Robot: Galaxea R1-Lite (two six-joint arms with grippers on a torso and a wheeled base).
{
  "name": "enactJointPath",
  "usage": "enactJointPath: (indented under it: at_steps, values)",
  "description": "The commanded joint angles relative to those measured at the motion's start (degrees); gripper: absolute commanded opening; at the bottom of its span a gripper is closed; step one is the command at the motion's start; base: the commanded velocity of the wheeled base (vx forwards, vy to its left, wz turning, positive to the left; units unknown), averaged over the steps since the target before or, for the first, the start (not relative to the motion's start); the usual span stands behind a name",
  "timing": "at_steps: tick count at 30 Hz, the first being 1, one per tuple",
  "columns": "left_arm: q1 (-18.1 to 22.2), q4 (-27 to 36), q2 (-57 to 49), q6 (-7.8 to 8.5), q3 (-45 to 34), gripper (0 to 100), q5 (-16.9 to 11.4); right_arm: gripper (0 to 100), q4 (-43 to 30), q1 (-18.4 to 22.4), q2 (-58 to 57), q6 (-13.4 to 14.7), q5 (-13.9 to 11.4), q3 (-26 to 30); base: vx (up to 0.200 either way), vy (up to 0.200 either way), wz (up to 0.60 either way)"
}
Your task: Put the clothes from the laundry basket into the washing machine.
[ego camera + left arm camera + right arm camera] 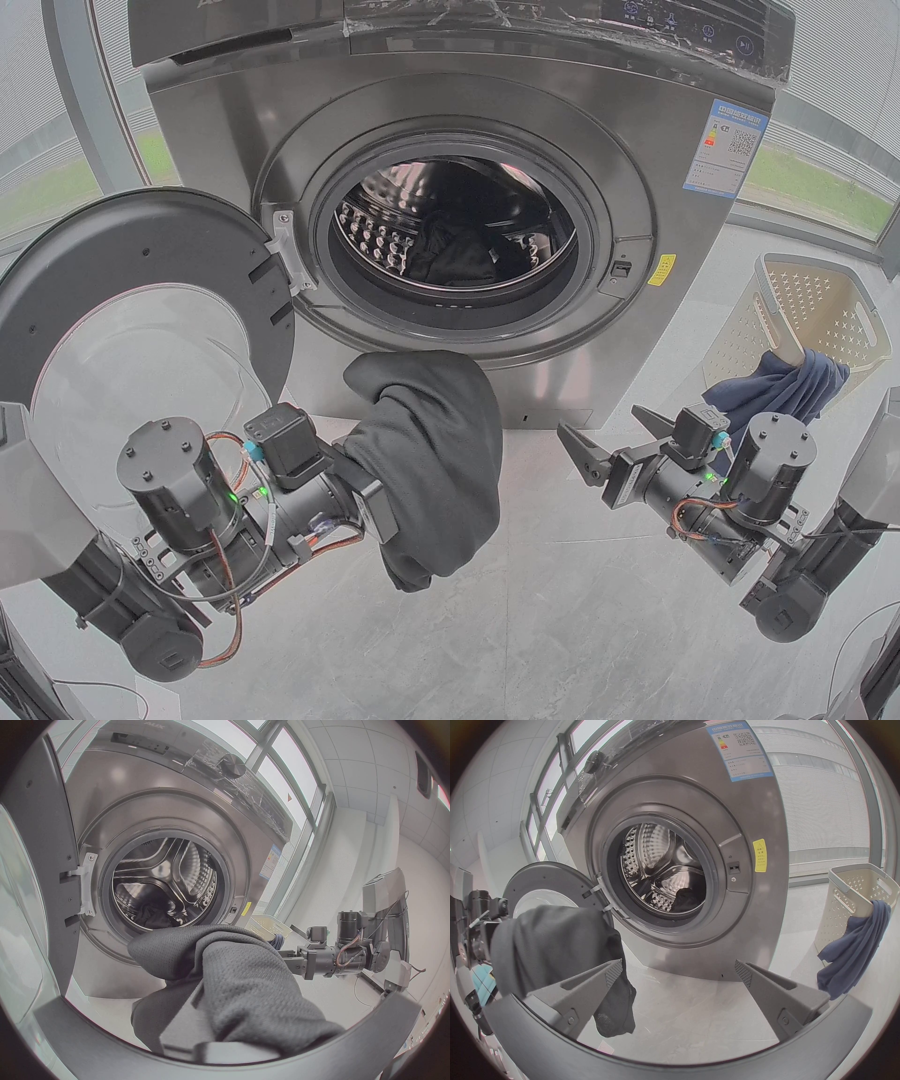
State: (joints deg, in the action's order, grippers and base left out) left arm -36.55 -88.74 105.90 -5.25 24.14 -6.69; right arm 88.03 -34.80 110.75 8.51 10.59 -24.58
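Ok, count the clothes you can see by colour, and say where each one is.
Dark grey: 1, the dark grey garment held up below the washing machine opening.
Black: 1, the black garment inside the drum.
Navy blue: 1, the navy blue garment hanging over the laundry basket rim.
Total: 3

The garment (441, 450) is dark grey, the cloth (783, 389) navy, the laundry basket (825, 300) beige.
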Motion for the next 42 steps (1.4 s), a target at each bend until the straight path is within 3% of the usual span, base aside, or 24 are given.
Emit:
enactJointPath:
  at_steps: [1, 16, 31, 37, 42]
  values:
    - [-0.45, -0.21, -1.22, 0.33, -1.2, 0, -0.07, 100, 0.21, -0.26, 2.63, 0.28, 0.92, -0.21, 0.0, 0.0, 0.0]
    - [-2.3, -0.12, -0.69, 0.77, -2.96, 0, 0.54, 100, 0.3, -0.44, 2.63, 0.46, 1.01, 0.14, 0.0, 0.0, 0.0]
    - [-2.3, -0.12, 1.06, 2.44, -2.96, 0, 0.45, 100, 0.3, -0.62, 2.54, 0.46, 1.01, -0.03, 0.2, 0.0, 0.0]
    - [-2.39, -0.12, 1.15, 2.35, -2.87, 0, 0.63, 100, 0.3, -0.7, 2.63, 0.46, 1.01, -0.03, 0.0, 0.0, 0.0]
    - [-2.3, -0.12, 1.15, 2.53, -2.96, 0, 0.45, 100, 0.3, -0.97, 2.63, 0.46, 1.01, -0.12, 0.0, 0.2, 0.0]
